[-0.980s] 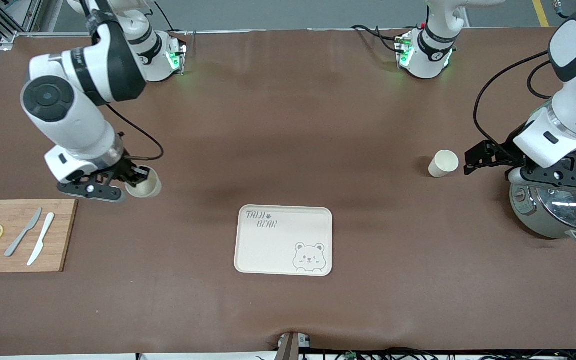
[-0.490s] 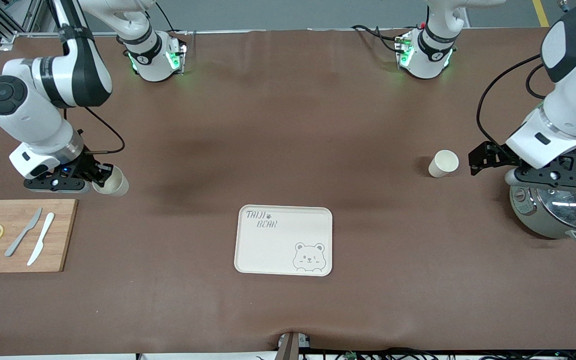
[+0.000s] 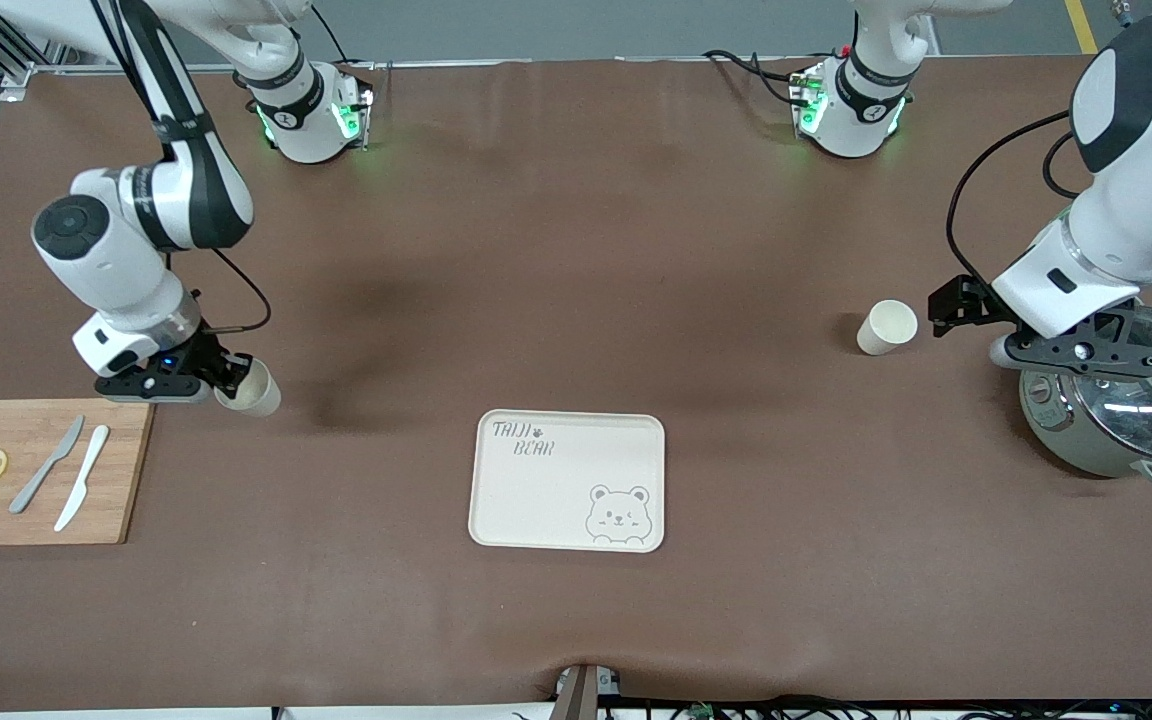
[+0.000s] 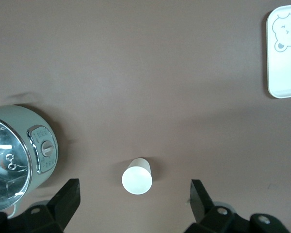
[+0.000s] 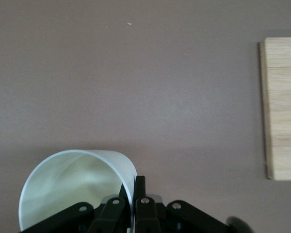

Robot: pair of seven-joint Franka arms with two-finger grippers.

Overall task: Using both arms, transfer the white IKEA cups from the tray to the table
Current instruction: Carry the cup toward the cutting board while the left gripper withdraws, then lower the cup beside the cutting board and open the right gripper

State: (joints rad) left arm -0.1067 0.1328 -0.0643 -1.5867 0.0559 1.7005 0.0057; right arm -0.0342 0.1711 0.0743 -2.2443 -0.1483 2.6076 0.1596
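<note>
My right gripper is shut on the rim of one white cup and holds it tilted well above the table, beside the corner of the cutting board. In the right wrist view one finger is inside the cup and one outside, and the gripper pinches its wall. The second white cup stands upright on the table toward the left arm's end. My left gripper is open and empty beside it, over the table. In the left wrist view the cup sits between the spread fingers of the gripper, untouched.
A cream bear tray lies mid-table near the front camera and shows in the left wrist view. A wooden cutting board carries two knives and lemon slices. A grey pot with a glass lid stands under the left arm's wrist.
My right arm has swung the held cup first toward its end of the table, then back and nearer the board's corner. My left gripper has shifted slightly toward the standing cup.
</note>
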